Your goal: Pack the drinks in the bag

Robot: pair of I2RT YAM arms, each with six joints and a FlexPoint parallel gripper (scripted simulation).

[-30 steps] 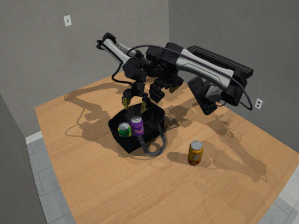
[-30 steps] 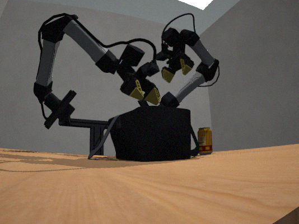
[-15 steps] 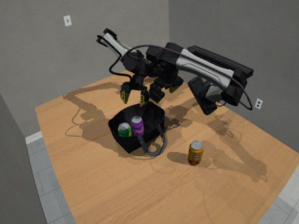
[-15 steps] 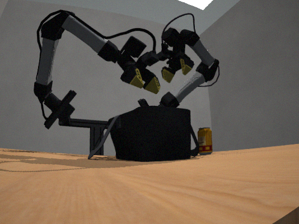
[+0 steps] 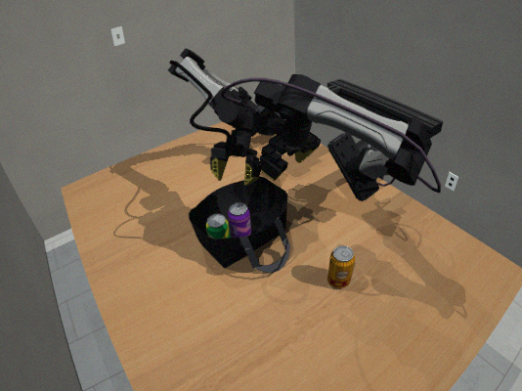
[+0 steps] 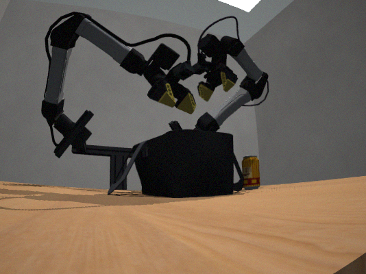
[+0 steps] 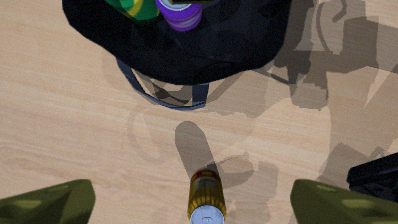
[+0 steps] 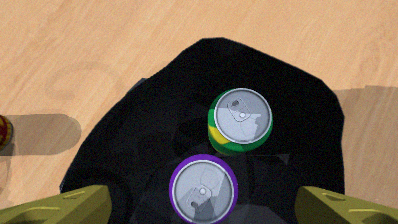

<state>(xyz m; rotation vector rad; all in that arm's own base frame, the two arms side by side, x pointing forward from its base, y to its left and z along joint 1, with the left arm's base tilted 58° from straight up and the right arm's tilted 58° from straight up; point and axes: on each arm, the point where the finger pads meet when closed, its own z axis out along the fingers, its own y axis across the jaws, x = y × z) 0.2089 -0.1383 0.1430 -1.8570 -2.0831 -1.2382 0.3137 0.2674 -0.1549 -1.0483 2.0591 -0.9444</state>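
Observation:
The black canvas bag (image 5: 222,252) (image 6: 186,166) (image 7: 235,55) (image 8: 305,100) stands with its walls up. A green can (image 5: 218,230) (image 7: 137,9) (image 8: 242,117) and a purple can (image 5: 239,223) (image 7: 182,20) (image 8: 202,190) stand upright inside it, side by side. An orange can (image 5: 340,269) (image 6: 251,172) (image 7: 206,192) (image 8: 4,132) stands upright on the table outside the bag. My right gripper (image 5: 234,180) (image 6: 181,109) (image 8: 202,196) is open and empty above the bag. My left gripper (image 5: 289,167) (image 6: 216,94) (image 7: 193,188) is open and empty, raised clear of the orange can.
A grey strap (image 5: 283,258) (image 7: 150,98) loops from the bag onto the wooden table (image 5: 220,325) on the orange can's side. Another strap (image 6: 124,172) hangs on the opposite side. The two grippers are close together in the top view.

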